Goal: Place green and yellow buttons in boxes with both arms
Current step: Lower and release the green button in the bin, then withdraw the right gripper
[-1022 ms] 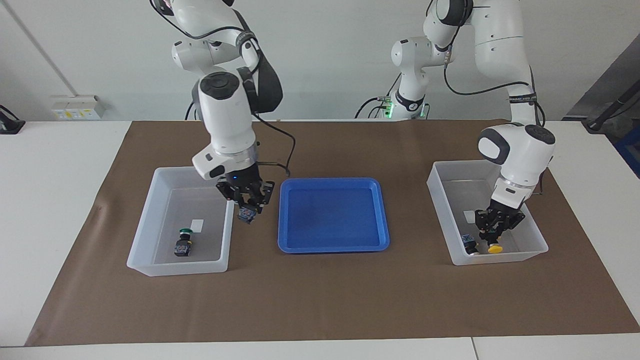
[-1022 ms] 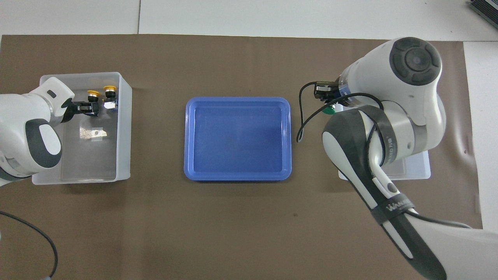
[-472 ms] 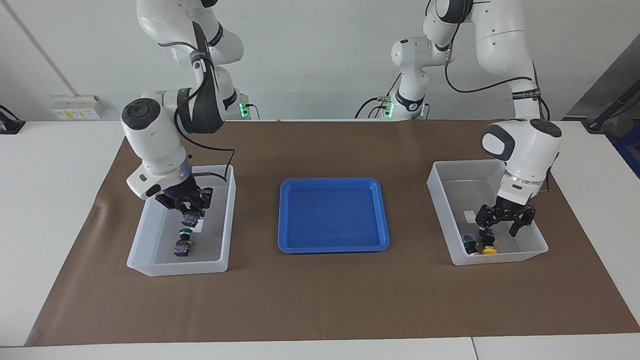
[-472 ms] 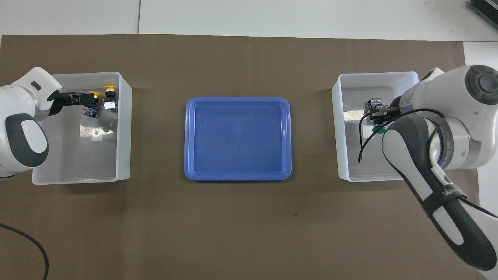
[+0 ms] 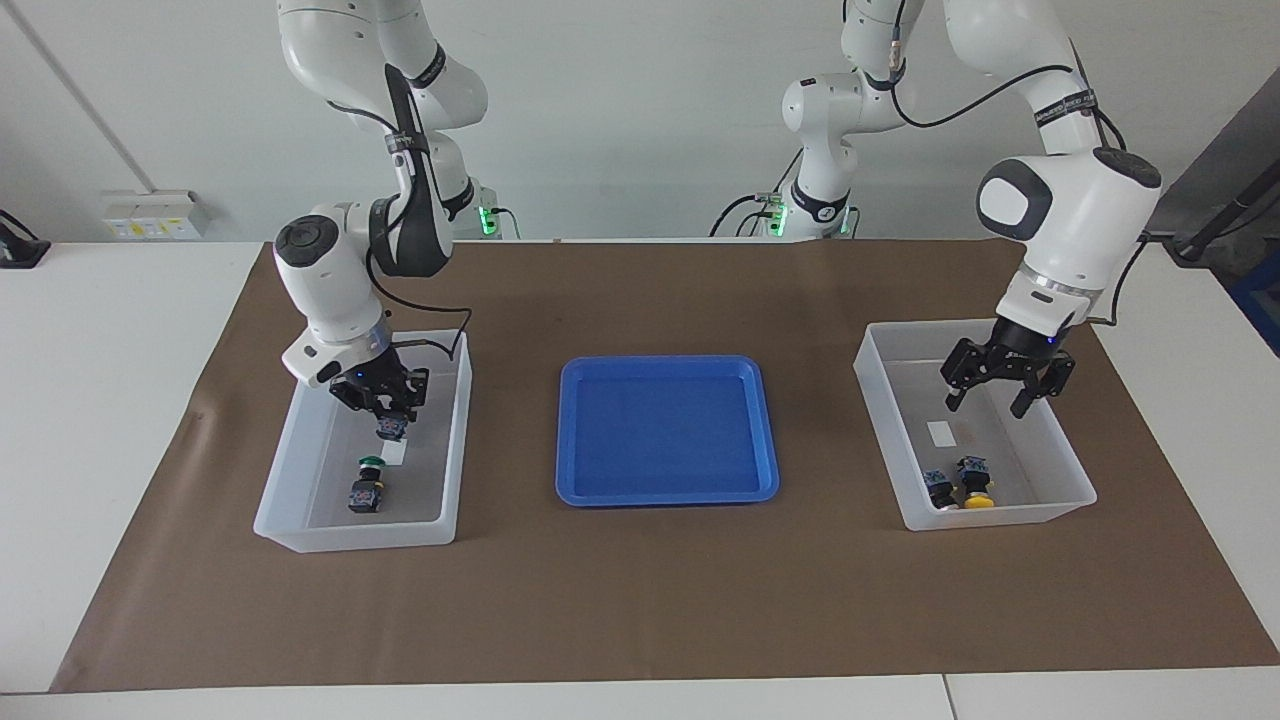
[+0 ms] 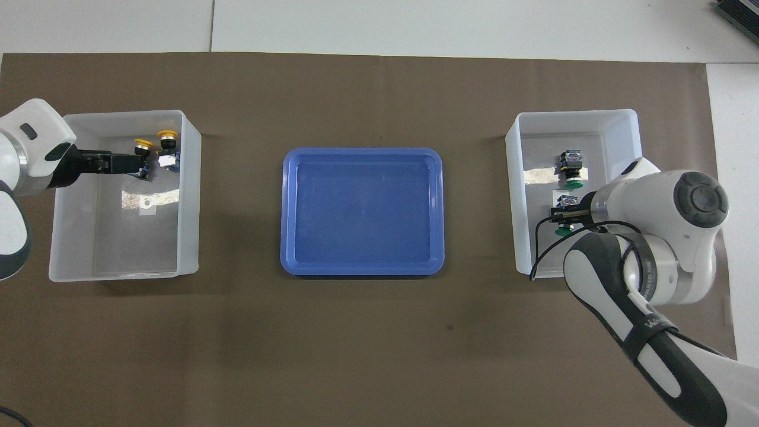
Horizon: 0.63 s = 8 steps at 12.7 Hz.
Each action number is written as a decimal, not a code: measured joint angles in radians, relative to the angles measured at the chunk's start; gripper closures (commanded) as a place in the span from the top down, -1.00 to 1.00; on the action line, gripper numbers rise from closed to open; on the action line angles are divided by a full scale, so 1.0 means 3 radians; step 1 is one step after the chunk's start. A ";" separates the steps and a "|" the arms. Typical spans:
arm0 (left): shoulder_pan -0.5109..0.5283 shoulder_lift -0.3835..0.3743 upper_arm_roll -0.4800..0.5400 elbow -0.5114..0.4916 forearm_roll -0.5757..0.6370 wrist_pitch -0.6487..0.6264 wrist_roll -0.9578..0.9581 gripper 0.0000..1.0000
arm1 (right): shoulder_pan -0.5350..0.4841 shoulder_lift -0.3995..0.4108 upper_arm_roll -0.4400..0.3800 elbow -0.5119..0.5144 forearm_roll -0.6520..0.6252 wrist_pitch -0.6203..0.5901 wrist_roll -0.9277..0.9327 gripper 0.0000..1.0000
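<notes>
Facing view. I log a brown mat (image 5: 640,600) on the white table (image 5: 100,400), with a blue tray (image 5: 667,430) at its middle and one clear box at each end.

- Box at the right arm's end (image 5: 290,470): I see one green button (image 5: 366,488) lying on its floor. The right gripper (image 5: 388,428) hangs inside this box, jaws closed on a second green button (image 5: 390,429), which is held just over the white label.
- Box at the left arm's end (image 5: 885,440): I count two yellow buttons (image 5: 975,488) side by side, against the wall farthest from the robots. The left gripper (image 5: 1005,385) hangs above this box, jaws spread wide, holding nothing.

Overhead view.

- The tray (image 6: 362,160) sits between the two boxes.
- Left arm's box (image 6: 190,196): both yellow buttons (image 6: 167,137) show in the corner farthest from the robots; the left gripper (image 6: 121,163) comes in over them.
- Right arm's box (image 6: 516,196): the free green button (image 6: 571,169) lies on the floor; the held one (image 6: 562,226) shows its green cap at the right gripper (image 6: 560,216), nearer to the robots than the free one.
</notes>
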<state>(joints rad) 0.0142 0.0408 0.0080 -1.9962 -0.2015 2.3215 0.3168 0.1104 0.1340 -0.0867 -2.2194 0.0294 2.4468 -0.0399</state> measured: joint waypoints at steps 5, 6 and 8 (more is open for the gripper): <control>-0.0186 -0.0386 -0.0038 0.0245 0.0512 -0.0926 -0.0345 1.00 | -0.0007 -0.0003 -0.0002 -0.0031 0.0002 0.0101 0.0000 1.00; -0.0221 -0.0391 -0.0045 0.0407 0.0536 -0.1126 -0.0398 1.00 | -0.0004 -0.0012 0.0000 -0.0011 0.0003 0.0116 0.0000 1.00; -0.0252 -0.0387 -0.0047 0.0711 0.0550 -0.1419 -0.0438 1.00 | 0.0007 -0.0067 0.0009 0.0126 0.0005 0.0048 0.0080 1.00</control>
<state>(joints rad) -0.0613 -0.0751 -0.0060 -1.7830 -0.0366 1.8957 0.1855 0.1123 0.1139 -0.0840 -2.1816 0.0311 2.4612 -0.0160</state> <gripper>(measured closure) 0.000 0.000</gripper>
